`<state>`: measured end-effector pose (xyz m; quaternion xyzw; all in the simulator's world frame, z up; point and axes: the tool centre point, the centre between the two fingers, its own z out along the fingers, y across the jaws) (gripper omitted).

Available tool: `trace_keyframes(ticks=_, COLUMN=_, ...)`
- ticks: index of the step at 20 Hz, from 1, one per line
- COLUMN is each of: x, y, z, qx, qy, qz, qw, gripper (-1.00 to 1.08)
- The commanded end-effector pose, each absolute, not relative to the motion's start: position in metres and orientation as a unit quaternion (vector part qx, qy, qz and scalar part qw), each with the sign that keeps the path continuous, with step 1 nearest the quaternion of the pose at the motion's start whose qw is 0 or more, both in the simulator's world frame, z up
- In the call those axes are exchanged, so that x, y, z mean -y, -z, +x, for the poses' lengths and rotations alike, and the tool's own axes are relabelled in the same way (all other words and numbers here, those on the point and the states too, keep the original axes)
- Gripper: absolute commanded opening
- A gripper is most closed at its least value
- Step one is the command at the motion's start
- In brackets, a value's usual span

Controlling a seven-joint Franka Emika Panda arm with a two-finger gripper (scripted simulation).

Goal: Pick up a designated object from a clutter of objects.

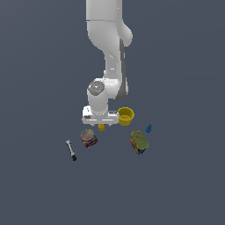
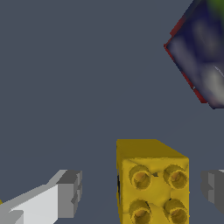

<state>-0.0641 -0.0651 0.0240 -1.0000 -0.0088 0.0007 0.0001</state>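
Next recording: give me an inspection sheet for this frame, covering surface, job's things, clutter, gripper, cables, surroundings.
Surface: plain dark grey-blue floor, no marks seen.
Job's things: yellow studded brick sits on the floor, four studs facing the wrist camera, directly under the gripper.
Clutter: yellow cup beside the gripper; printed can and second printed can to either side of the brick; small blue piece near the cup; marker pen lying flat, farthest toward the exterior view's left.
Gripper: gripper open, one finger on each side of the brick, not touching it.
Cables: nothing seen.
Surroundings: nothing seen beyond the white arm.
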Motion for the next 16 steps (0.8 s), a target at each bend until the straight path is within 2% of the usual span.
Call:
trace_keyframes(ticks=1, x=0.0652, y=-0.0217, z=-0.0637, qx=0.009, qy=0.0, qz=-1.0, qw=0.0, gripper=1.0)
trace_keyframes(ticks=2, x=0.0652, y=-0.0217, z=-0.0637, qx=0.009, qy=0.0, qz=-1.0, qw=0.0, gripper=-1.0)
trace_keyframes(ticks=16, x=0.0638, y=-0.0261, z=-0.0634, qx=0.009, qy=0.0, qz=-1.0, qw=0.0, gripper=-1.0)
